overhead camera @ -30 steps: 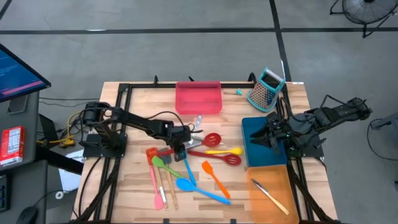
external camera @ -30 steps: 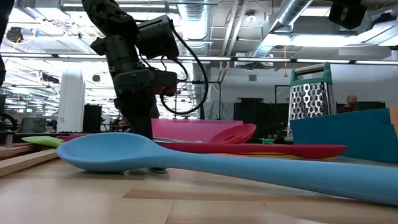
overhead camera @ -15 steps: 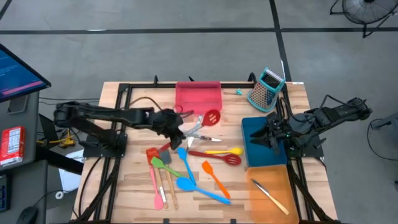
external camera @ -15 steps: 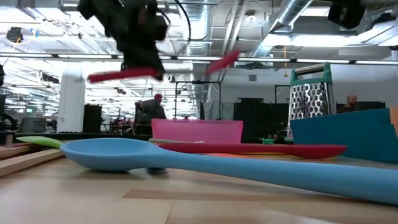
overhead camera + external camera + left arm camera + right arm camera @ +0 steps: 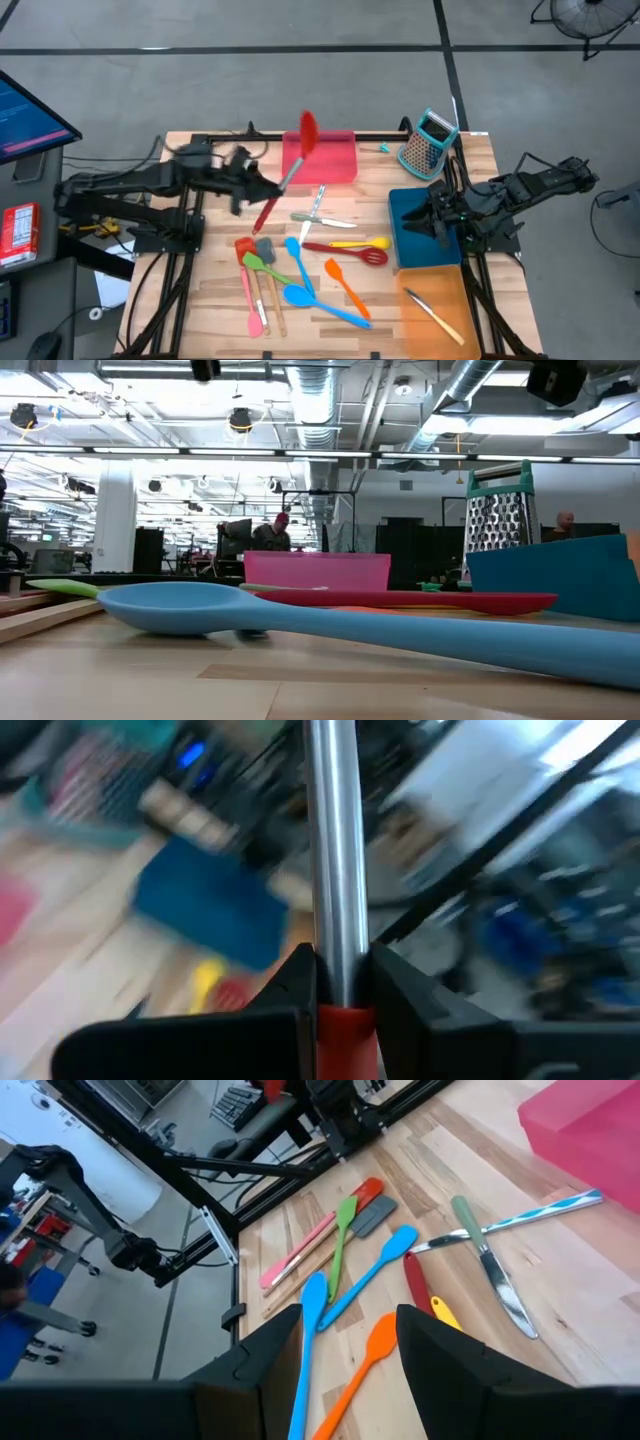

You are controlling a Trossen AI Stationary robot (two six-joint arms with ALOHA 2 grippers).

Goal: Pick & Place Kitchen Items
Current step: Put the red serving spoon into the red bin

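Now, with your left pincer (image 5: 262,192) clamped on the red turner (image 5: 292,170), swing toward eleven o'clock, rising left of the red tray (image 5: 340,170); right pincer (image 5: 428,222) waits half-spread.

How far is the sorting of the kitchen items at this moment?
Done: one utensil lies in the orange tray. In hand: the left gripper holds a red slotted turner raised by the red tray. Left: about a dozen utensils on the table, such as the blue spoon. The right gripper waits over the blue tray.

Polished metal handle (image 5: 333,840), wooden table (image 5: 220,300)
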